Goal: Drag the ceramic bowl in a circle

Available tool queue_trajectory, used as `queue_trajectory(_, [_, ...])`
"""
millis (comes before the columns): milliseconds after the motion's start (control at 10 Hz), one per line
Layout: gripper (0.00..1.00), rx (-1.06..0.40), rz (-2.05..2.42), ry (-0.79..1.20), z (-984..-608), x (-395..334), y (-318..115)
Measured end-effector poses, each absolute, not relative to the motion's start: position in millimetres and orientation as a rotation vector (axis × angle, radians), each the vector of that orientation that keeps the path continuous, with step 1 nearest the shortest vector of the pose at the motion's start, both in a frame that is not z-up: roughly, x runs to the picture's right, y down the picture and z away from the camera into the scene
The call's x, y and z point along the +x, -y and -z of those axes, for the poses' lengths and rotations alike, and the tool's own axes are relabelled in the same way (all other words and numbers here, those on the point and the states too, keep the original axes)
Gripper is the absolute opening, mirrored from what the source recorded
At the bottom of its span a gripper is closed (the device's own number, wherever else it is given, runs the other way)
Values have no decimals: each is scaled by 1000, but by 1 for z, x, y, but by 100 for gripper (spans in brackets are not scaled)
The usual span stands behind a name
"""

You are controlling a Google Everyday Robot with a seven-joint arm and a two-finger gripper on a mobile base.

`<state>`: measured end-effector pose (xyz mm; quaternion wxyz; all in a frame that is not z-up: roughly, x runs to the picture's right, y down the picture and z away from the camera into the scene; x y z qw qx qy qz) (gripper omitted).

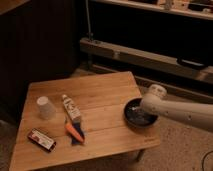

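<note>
The ceramic bowl (136, 114) is round, shallow and dark, and sits on the wooden table (100, 90) near its right edge. My gripper (146, 111) reaches in from the right on a white arm (180, 112) and sits at the bowl's right rim, in contact with it. The arm's rounded white wrist (156, 93) stands just above and behind the bowl and hides its far right side.
A small white upturned cup (45, 107) stands at the table's left. A pale tube (71, 108), an orange-handled tool (75, 132) and a dark red packet (41, 140) lie left of the middle. A low shelf rail (145, 52) runs behind the table.
</note>
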<state>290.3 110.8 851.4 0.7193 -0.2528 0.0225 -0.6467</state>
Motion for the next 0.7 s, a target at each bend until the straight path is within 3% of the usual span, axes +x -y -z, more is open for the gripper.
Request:
queue_trajectory(400, [0, -496, 1506, -7, -861, 212, -93])
queue_trajectory(700, [0, -406, 1616, 71, -830, 127, -114])
